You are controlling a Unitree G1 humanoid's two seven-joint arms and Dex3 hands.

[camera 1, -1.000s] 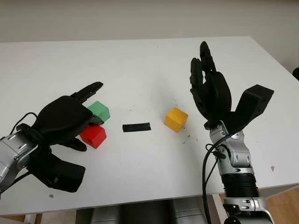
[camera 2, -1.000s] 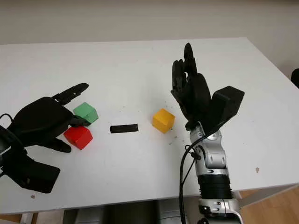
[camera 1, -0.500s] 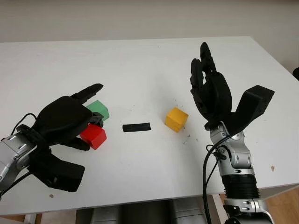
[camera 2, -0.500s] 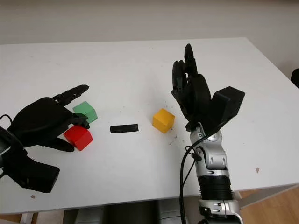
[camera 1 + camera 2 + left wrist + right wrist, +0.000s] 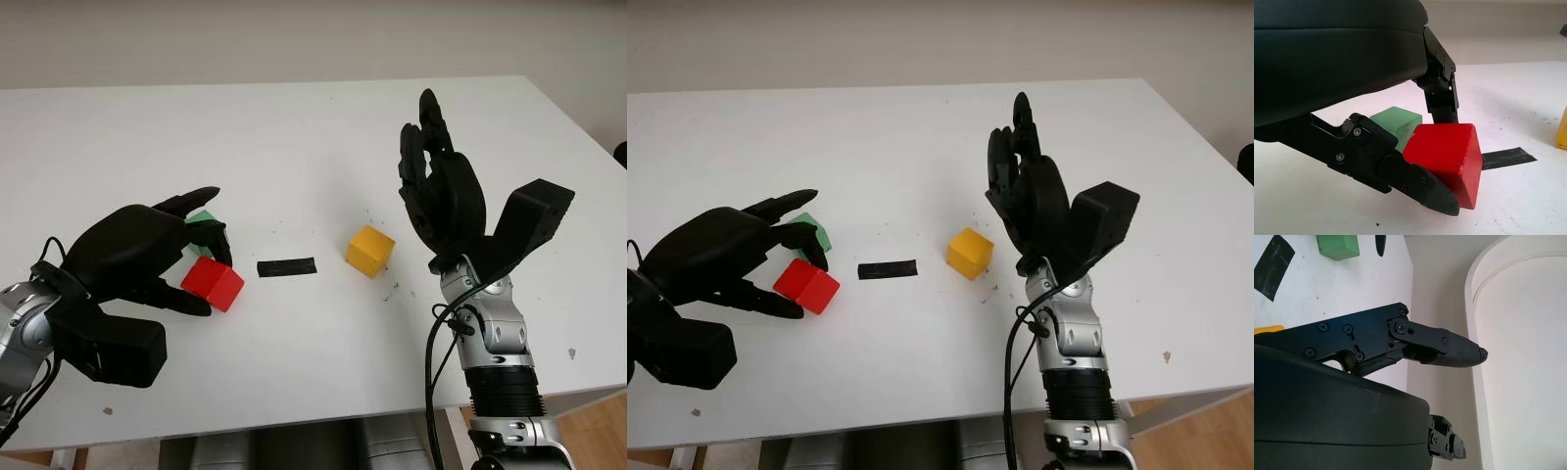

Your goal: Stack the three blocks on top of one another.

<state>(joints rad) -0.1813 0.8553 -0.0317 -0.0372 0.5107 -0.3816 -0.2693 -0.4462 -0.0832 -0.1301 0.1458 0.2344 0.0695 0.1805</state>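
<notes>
My left hand [image 5: 147,257] has the red block [image 5: 212,285] pinched between its fingers [image 5: 1425,188], tilted and looking slightly raised off the table [image 5: 294,137], over the left part of the table, about midway between front and back edges. Green block [image 5: 813,233] sits on the table just behind it, partly hidden by my fingers. Yellow block [image 5: 369,251] sits apart toward table centre-right, past a black tape strip [image 5: 286,266]. My right hand [image 5: 441,191] is open, held up over the right side of the table, holding nothing. Step in hand, I judge: picking red to start the stack. Next move calls for lifting red higher, carrying it over green, levelling it and setting it down square.
</notes>
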